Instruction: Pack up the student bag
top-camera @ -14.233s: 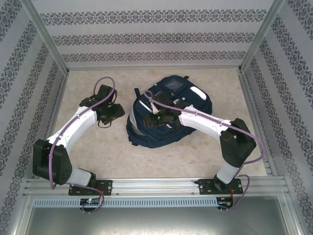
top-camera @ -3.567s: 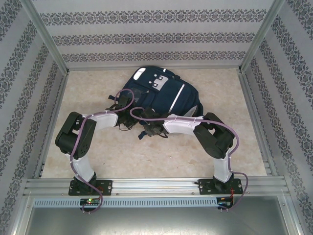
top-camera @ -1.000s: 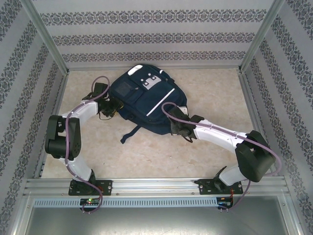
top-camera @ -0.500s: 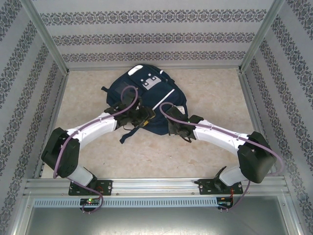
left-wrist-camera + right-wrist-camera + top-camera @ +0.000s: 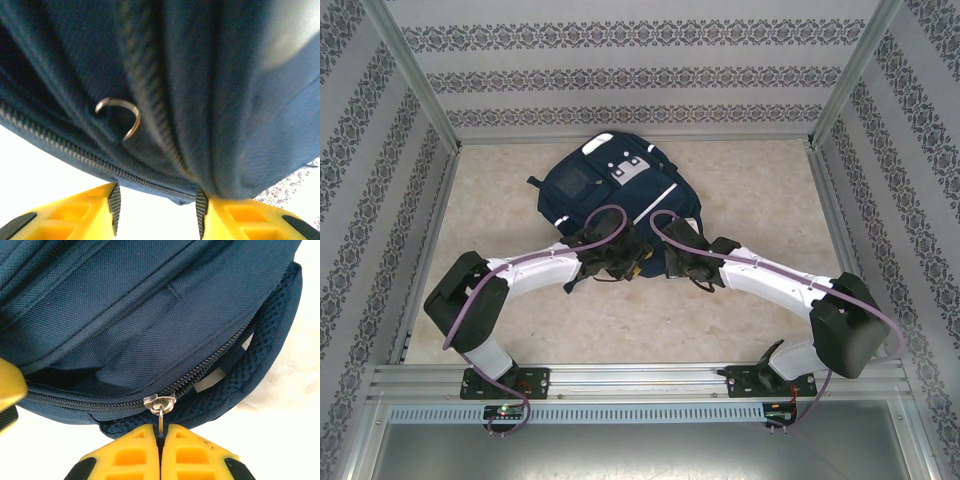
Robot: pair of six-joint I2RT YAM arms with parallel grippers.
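My right gripper pinches the zipper pull; left gripper gapes open beside the bag. Unbraced fabric may drag, slipping that thin ring free.

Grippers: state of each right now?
Left gripper: open, jaws apart at the navy blue fabric backpack.
Right gripper: shut on its small silver metal zipper pull.
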